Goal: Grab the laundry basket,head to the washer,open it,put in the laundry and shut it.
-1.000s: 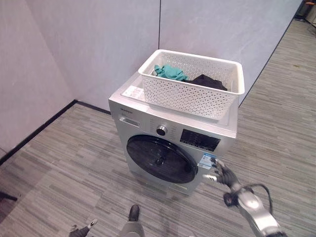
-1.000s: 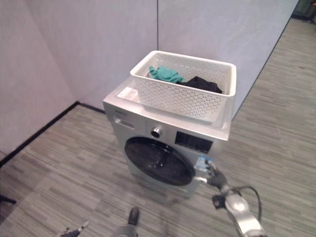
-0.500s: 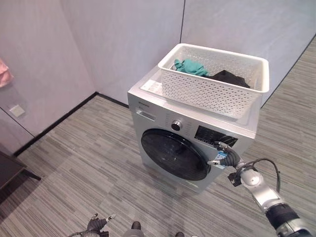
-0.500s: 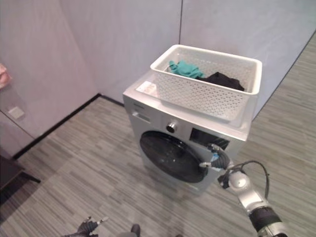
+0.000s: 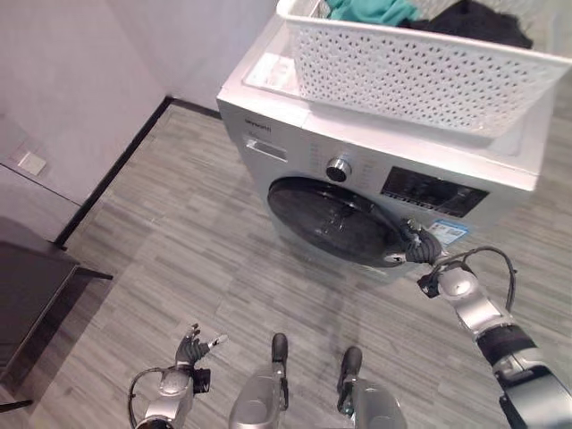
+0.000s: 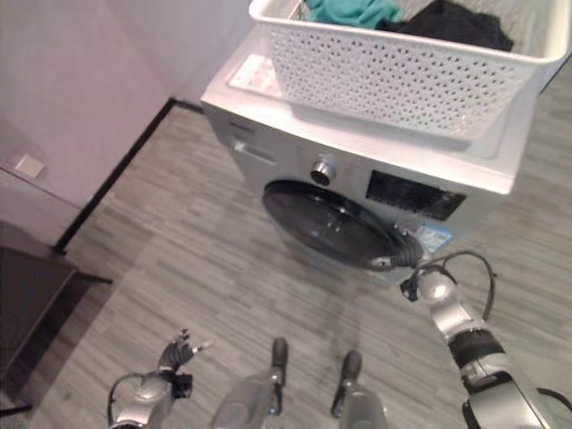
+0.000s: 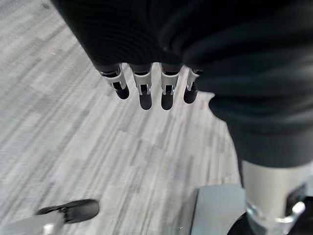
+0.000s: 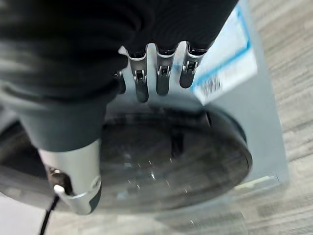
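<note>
Since a moment ago we have leaned in and our view has tipped down, so the washer (image 5: 384, 170) looms larger and the basket (image 5: 420, 67) on its top now runs off the upper edge; that shift is the camera's, not the machine's; what has truly moved is our right hand (image 5: 418, 251), which has closed the gap and now sits at the door's (image 5: 335, 219) rim at about four o'clock. Going left to right: our left hand (image 5: 190, 344) hangs low over the floor (image 5: 179, 232) at seven o'clock, fingers straight and apart, holding nothing; the round dark door fills the washer's front, apparently still shut or barely cracked; our right hand's fingers (image 8: 161, 81) reach to the door's edge, beside the blue-and-white label (image 8: 225, 63), relaxed rather than clamped as far as we can see. We judge the opening step is just beginning. The basket stands at one o'clock, carrying a teal garment (image 5: 371, 11) and a black garment (image 5: 478, 20); none has gone into the drum yet.
</note>
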